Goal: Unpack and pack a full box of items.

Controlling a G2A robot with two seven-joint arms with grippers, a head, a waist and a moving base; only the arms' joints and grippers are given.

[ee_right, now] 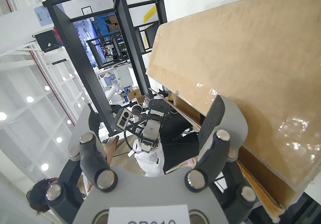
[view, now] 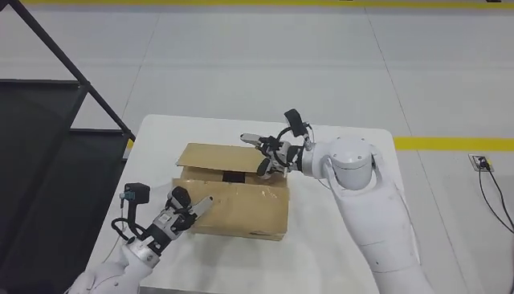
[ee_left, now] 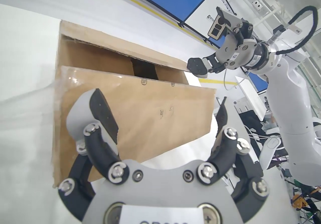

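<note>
Status: cardboard box (view: pixel 241 207) sits mid-frame in the top view, slightly left of centre on the white table (view: pixel 337 246). Its 2 long flaps are partly raised with a dark gap between them; contents can't be made out.

- The left gripper (ee_left: pixel 160 114) is spread wide with nothing in it. It hovers just off the near flap (ee_left: pixel 140 112), by the box's lower-left corner in the top view.
- The right gripper (ee_right: pixel 154 112) is also spread, with nothing clamped. 1 pad looks to be touching the far flap (view: pixel 221 159) at its right end.

Handling guess: corrugated board, light, stiff across the panel, hinging freely at the crease, so flaps will likely spring back. The clear tape (ee_right: pixel 296 127) on the flap looks slick, so pinch bare board at the free edge, not the taped strip. The box may slide when a flap is pushed, so brace it with the other arm.
</note>
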